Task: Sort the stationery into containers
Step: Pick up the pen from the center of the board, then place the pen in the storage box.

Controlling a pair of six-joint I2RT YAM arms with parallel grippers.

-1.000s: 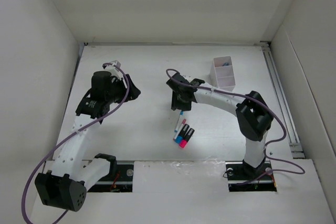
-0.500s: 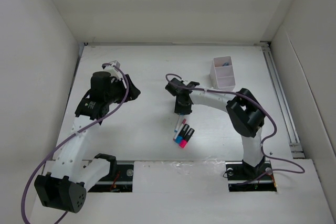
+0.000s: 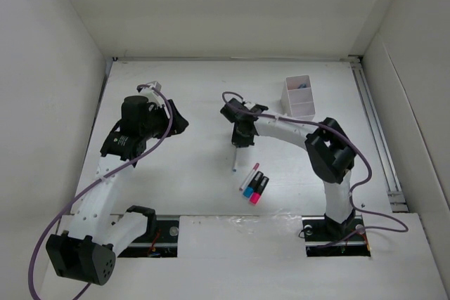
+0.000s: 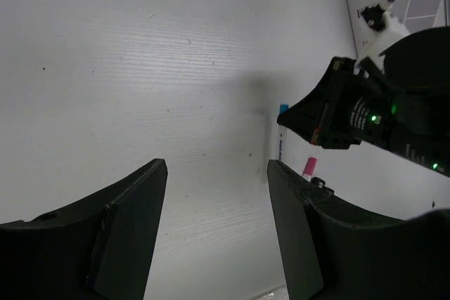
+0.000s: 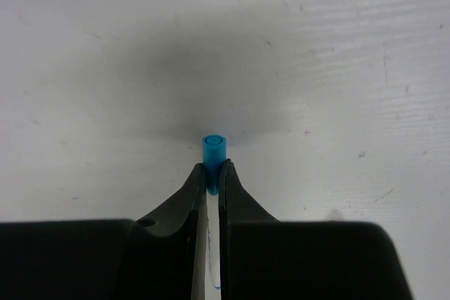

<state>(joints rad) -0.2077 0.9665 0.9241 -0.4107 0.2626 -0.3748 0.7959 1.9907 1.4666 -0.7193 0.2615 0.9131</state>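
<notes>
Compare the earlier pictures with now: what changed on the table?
The right jaws closed on the thin blue-capped pen. The black markers with blue and pink ends shifted right and nearer. The left arm and the white translucent two-compartment box stayed put.

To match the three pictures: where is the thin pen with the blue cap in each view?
Top external: near the middle of the table, the pen sticks out of the right pincer toward the near edge.
Left wrist: right of centre, its blue cap at the pincer's tip.
Right wrist: centre, cap end-on between the fingers.
Shared landmark: the right pincer, shut on the pen.
</notes>
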